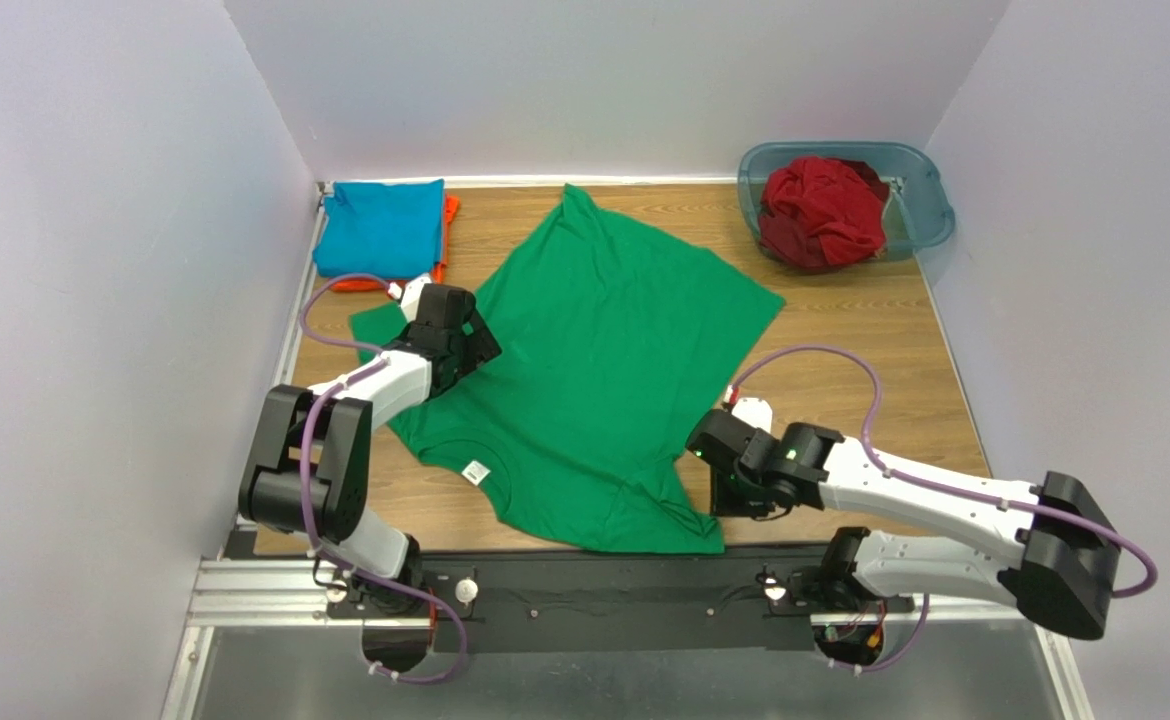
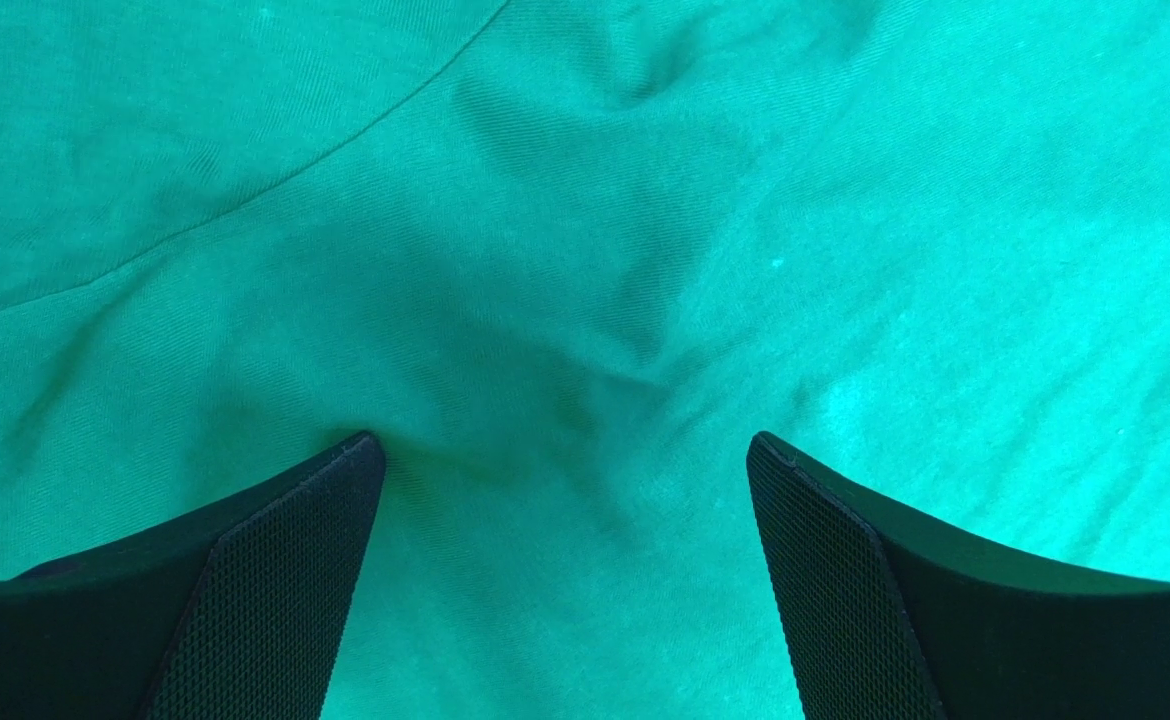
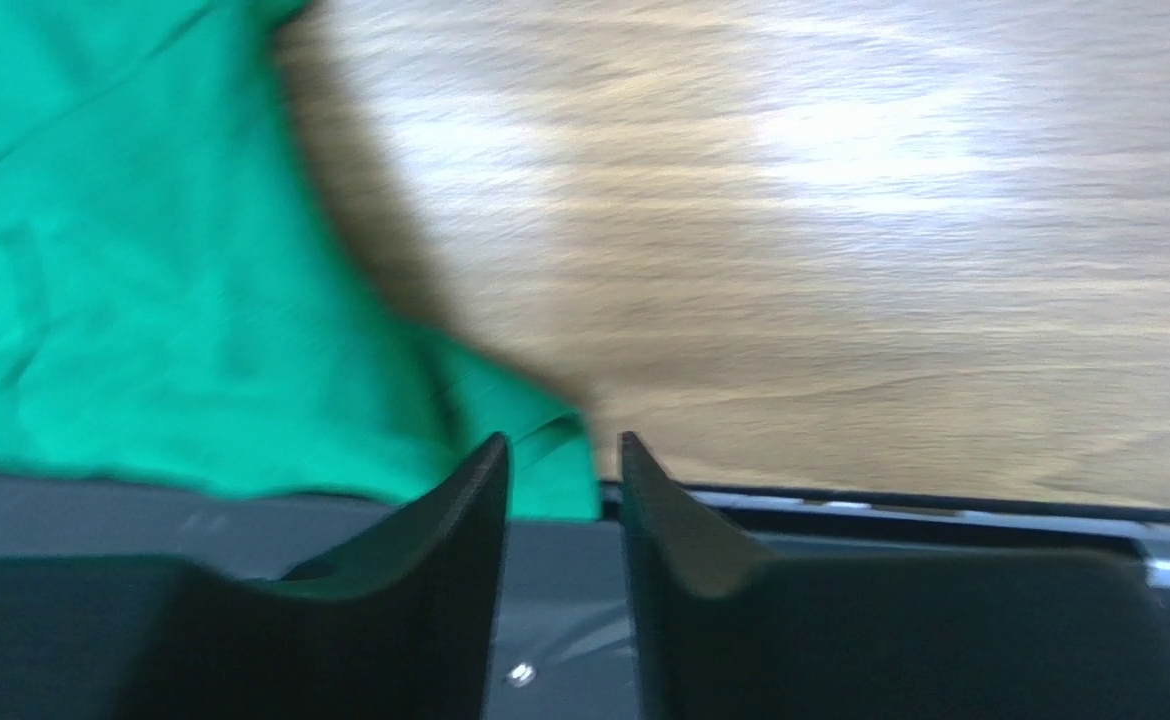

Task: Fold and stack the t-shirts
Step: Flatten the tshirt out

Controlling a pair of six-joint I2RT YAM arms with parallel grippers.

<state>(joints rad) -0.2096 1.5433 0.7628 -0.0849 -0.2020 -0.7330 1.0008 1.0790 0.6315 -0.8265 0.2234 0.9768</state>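
We see the green t-shirt point(image 1: 606, 360) lying diagonally, collar near-left, hem far-right. Our left gripper point(image 2: 561, 444) gapes wide above it; our right gripper point(image 3: 564, 444) is slightly parted.

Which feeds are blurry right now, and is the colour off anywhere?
Top external: sharp, evenly lit, colours true. Left wrist: in focus, but the green t-shirt reads teal, with a dark shadow at the open left claw. Right wrist: blurred, wood grain of the table streaked, right claw soft.
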